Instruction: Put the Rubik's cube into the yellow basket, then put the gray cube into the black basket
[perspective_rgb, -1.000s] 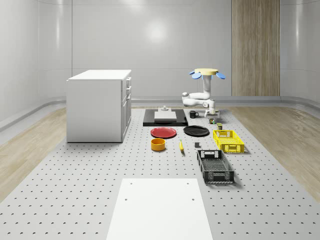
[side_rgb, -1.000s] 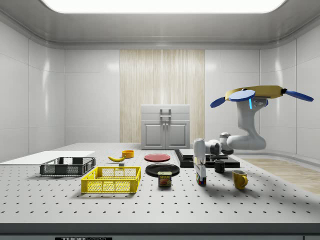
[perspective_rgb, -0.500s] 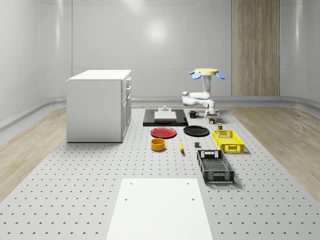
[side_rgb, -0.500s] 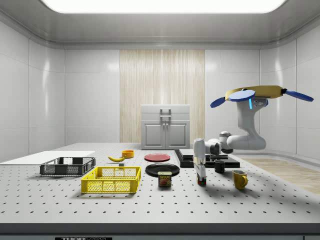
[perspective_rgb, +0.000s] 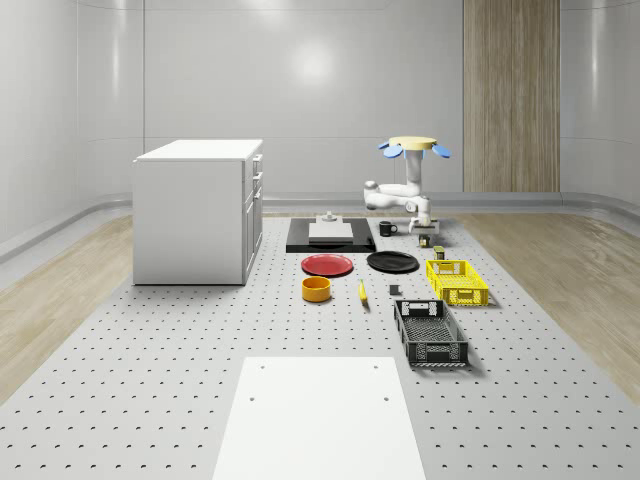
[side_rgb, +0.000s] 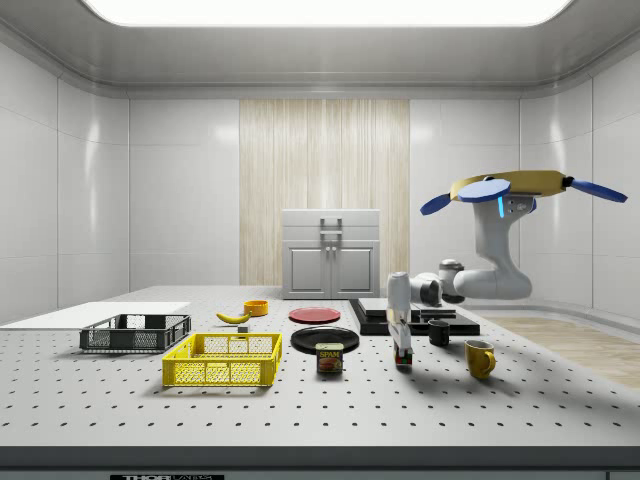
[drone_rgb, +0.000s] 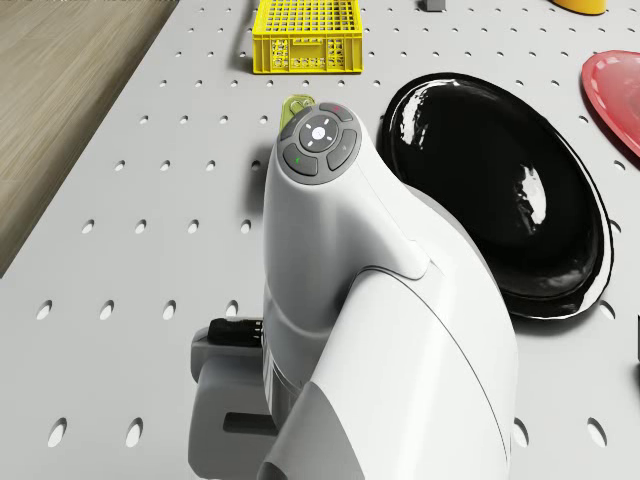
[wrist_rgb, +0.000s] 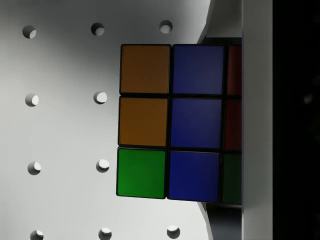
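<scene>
**Rubik's cube held off the table**

Yellow-bodied, the drone (side_rgb: 510, 188) is seen hovering above the table's (side_rgb: 320, 410) far right in the side view, its arm (side_rgb: 487, 282) bent down toward the gripper (side_rgb: 403, 352). The Rubik's cube (wrist_rgb: 172, 122) is pinched between the fingers and is raised just clear of the perforated surface, beside the can (side_rgb: 329, 358). The yellow basket (side_rgb: 224, 359) stands well apart toward the side view's left, and the black basket (side_rgb: 135, 332) lies beyond it.

Perforated table (perspective_rgb: 150, 380), white sheet (perspective_rgb: 320, 415), yellow basket (perspective_rgb: 456, 281), black basket (perspective_rgb: 430, 332), orange bowl (perspective_rgb: 316, 289), red plate (perspective_rgb: 328, 265)
</scene>
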